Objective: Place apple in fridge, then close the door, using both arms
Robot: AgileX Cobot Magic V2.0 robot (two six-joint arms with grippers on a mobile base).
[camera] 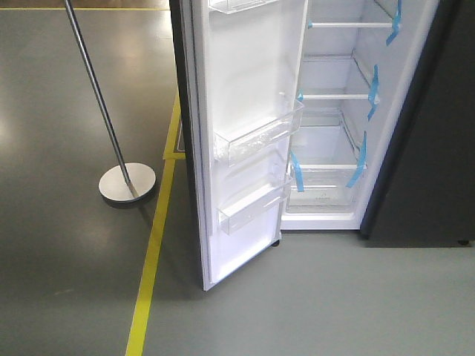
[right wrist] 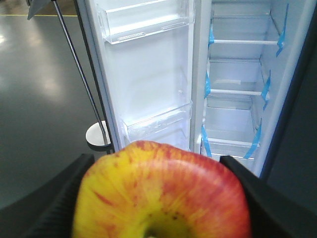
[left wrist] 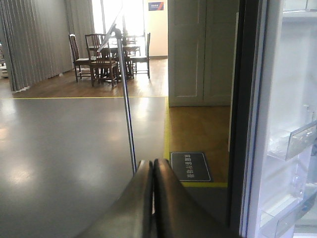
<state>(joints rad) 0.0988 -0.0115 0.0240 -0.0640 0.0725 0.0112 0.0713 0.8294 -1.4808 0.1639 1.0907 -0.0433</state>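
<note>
Gripping apple (right wrist: 163, 191) in right gripper (right wrist: 161, 198) | left gripper (left wrist: 152, 168) pinched closed | fridge (camera: 330, 74) door (camera: 245, 81) open | floor sign (left wrist: 190, 166) unreadable

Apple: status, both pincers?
Right pincer shut on apple. Left pincer shut, empty. Fridge door open. Pole stands on door's outer side, clear of opening.

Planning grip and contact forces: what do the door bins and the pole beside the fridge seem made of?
Door bins: clear glossy plastic by the look, see-through with bright edges. Pole: probably polished metal, with a bright streak along it.
</note>
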